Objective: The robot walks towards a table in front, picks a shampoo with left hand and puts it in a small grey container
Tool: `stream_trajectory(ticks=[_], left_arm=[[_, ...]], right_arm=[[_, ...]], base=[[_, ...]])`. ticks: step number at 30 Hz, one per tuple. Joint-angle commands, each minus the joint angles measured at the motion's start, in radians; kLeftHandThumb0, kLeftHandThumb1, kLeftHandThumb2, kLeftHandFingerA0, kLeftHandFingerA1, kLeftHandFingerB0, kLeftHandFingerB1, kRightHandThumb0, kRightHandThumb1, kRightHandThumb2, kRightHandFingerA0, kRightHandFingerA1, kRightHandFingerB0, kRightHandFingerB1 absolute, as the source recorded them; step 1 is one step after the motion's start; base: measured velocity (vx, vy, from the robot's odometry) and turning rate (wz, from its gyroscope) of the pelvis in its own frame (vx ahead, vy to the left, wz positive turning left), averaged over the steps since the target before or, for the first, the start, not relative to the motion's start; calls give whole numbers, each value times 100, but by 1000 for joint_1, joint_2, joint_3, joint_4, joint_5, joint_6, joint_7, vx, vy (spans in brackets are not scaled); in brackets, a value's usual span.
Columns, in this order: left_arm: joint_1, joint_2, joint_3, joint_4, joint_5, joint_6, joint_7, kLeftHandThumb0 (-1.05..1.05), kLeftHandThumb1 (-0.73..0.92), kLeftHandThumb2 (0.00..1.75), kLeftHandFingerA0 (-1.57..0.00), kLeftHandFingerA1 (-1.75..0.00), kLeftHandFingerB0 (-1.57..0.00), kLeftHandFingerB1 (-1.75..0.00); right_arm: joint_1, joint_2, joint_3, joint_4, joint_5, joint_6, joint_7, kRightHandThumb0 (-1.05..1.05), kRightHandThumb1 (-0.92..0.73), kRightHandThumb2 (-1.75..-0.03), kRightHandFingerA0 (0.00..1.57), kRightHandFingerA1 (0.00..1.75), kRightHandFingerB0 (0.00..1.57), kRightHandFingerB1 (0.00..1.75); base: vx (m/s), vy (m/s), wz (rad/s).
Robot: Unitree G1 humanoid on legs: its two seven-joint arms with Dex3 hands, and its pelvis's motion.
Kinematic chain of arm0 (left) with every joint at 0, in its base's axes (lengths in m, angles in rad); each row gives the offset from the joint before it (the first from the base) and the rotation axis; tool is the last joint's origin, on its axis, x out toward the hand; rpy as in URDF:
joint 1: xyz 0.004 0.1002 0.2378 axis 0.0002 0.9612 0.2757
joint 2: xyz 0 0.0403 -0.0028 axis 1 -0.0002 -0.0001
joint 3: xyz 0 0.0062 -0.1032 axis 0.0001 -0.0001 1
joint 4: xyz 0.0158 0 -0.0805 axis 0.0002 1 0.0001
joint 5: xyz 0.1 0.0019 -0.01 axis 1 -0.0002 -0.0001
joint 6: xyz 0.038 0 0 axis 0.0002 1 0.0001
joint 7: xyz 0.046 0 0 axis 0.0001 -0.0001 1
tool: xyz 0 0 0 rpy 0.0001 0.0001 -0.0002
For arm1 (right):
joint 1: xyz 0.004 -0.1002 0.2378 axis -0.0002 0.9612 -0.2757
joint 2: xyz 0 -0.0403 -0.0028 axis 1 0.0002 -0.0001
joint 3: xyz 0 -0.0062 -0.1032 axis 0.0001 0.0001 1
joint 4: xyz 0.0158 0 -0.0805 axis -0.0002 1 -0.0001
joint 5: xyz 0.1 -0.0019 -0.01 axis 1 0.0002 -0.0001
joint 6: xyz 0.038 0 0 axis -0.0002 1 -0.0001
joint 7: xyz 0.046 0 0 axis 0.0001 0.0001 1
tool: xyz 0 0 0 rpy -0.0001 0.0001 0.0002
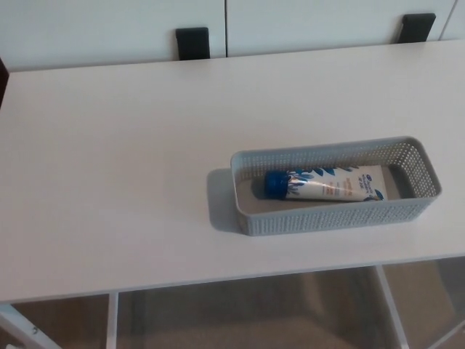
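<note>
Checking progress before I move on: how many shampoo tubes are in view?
1. The shampoo tube lies flat inside the grey basket on the table, blue cap toward picture left. Nothing seems hidden.

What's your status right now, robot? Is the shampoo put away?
Both hands out of view. Shampoo tube lying inside small grey container, blue cap at its left end. Nothing in the way on white table.
</note>
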Motion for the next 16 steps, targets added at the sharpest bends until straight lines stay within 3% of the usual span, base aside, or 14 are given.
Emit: stream_trajectory(ticks=[1,2,3,4,5,6,9,10,16], left_arm=[[-24,33,-36,51,59,-100,143,-45,53,83,-50,-55,-37,-50],[-23,34,-50,54,68,-104,159,-37,66,59,-60,-43,-43,-36],[-19,35,-57,59,71,-114,166,-38,65,59,-59,-43,-43,-37],[-17,35,-57,62,68,-118,167,-44,53,83,-50,-56,-36,-49],[-17,34,-56,65,64,-120,167,-44,53,83,-50,-56,-36,-49],[-19,35,-53,68,58,-127,160,-36,66,59,-58,-42,-45,-37],[-23,35,-45,72,47,-134,148,-39,65,59,-56,-42,-42,-36],[-24,34,-49,73,50,-134,150,-47,53,83,-49,-55,-35,-49],[-36,39,-72,76,70,-132,168,-48,54,84,-50,-55,-37,-50]], right_arm=[[-18,-33,11,9,-32,-8,4,-20,-66,-59,74,56,58,47],[-17,-33,13,13,-35,-8,4,-20,-65,-59,74,56,59,47],[-14,-32,14,17,-37,-6,3,-19,-65,-59,74,56,59,47],[-13,-33,16,19,-40,-6,2,-21,-64,-58,76,56,59,47],[-12,-33,19,20,-43,-6,0,-21,-64,-58,76,56,59,47],[-12,-35,21,18,-47,-10,0,-23,-65,-59,77,56,60,47],[-9,-39,12,5,-38,-17,10,-22,-65,-59,75,57,59,48],[-8,-42,11,3,-38,-19,12,-22,-66,-59,71,54,57,46],[-20,-44,23,13,-53,-9,4,-21,-65,-59,75,56,59,46]], base=[[0,0,0],[0,0,0],[0,0,0],[0,0,0],[0,0,0],[0,0,0],[0,0,0],[0,0,0],[0,0,0]])
